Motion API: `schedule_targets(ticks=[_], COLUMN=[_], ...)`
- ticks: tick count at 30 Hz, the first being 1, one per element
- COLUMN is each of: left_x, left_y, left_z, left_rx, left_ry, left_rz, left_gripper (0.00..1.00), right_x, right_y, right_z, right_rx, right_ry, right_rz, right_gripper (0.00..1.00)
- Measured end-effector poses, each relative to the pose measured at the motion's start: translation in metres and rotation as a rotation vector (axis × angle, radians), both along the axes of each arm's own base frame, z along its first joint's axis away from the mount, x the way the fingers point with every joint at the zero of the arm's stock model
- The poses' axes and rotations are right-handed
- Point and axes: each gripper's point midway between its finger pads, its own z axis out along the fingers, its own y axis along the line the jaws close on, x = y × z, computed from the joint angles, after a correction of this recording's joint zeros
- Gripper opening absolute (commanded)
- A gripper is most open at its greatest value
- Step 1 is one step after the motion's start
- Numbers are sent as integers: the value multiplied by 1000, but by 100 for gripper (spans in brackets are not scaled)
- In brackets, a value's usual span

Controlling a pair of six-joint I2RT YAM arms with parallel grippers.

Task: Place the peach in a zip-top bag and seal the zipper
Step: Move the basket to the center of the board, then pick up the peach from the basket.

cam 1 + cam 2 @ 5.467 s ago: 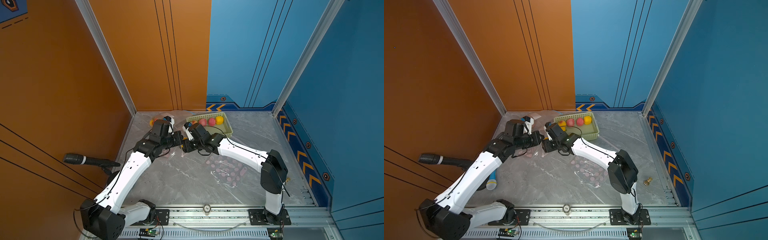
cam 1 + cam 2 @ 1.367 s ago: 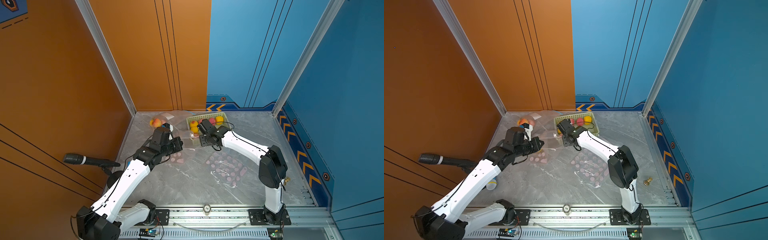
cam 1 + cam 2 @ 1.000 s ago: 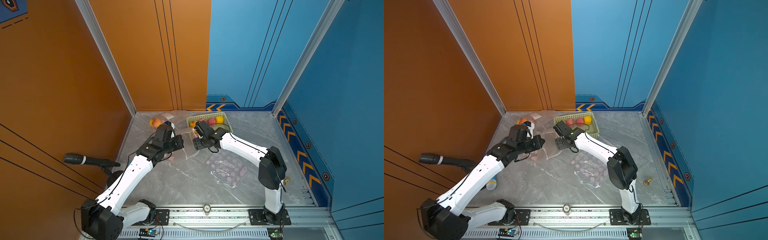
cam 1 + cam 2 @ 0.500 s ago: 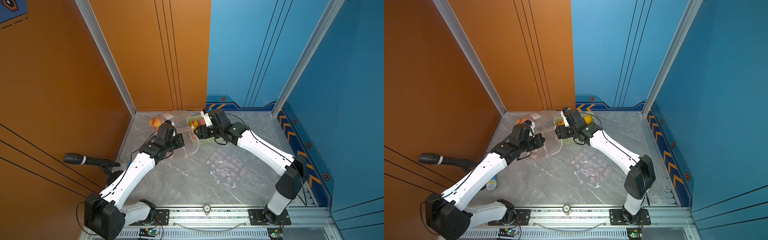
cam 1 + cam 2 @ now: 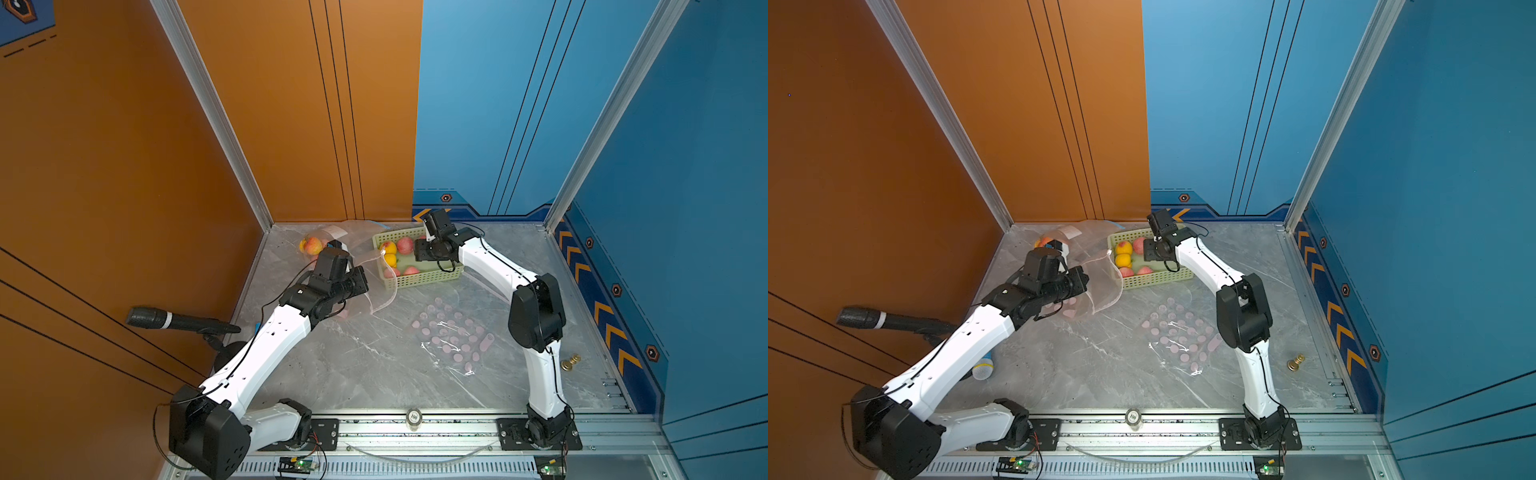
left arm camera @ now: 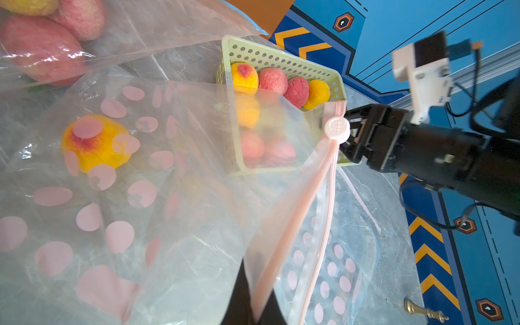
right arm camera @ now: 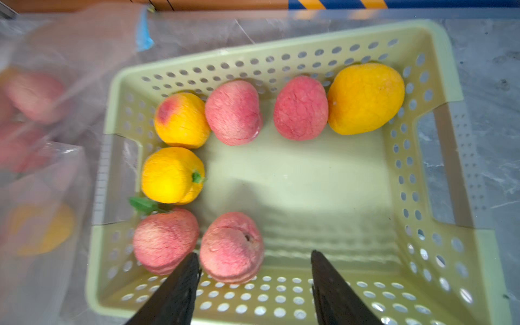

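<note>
Your left gripper (image 6: 242, 298) clamps the bag's (image 6: 183, 211) zipper edge, peach (image 6: 94, 143) inside, beside the basket (image 7: 309, 174). Your right gripper (image 7: 254, 253) hangs over the basket, fingers apart.

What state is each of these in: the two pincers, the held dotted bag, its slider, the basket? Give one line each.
left pincer: shut on the zipper edge of the dotted bag.
right pincer: open, empty, above the basket.
dotted bag: held up, mouth apparently unzipped.
slider: at the zipper end away from the left pincer.
basket: upright, seven fruits inside.
</note>
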Motion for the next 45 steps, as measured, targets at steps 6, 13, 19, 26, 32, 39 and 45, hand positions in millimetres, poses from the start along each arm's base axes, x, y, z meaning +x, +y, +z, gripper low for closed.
schedule_targets(ticks=[6, 13, 19, 26, 32, 39, 45], left_x=[0, 0, 0, 0, 0, 0, 0], left_y=[0, 0, 0, 0, 0, 0, 0], left_z=[0, 1, 3, 4, 4, 4, 4], left_rx=[-2, -5, -7, -8, -13, -13, -21], left_ry=[0, -5, -9, -11, -9, -8, -5], left_rz=[2, 2, 2, 2, 6, 7, 13], left_gripper=[0, 0, 0, 0, 0, 0, 0], right_x=[8, -1, 2, -14, -24, -34, -30], right_y=[1, 14, 27, 32, 32, 26, 25], right_z=[-36, -47, -53, -85, -93, -96, -88], right_rx=[-70, -48, -14, -4, -13, -51, -63], right_ry=[64, 125, 158, 269, 328, 366, 344], right_rz=[26, 97, 133, 165, 194, 217, 227], right_gripper=[63, 74, 76, 77, 77, 58, 45])
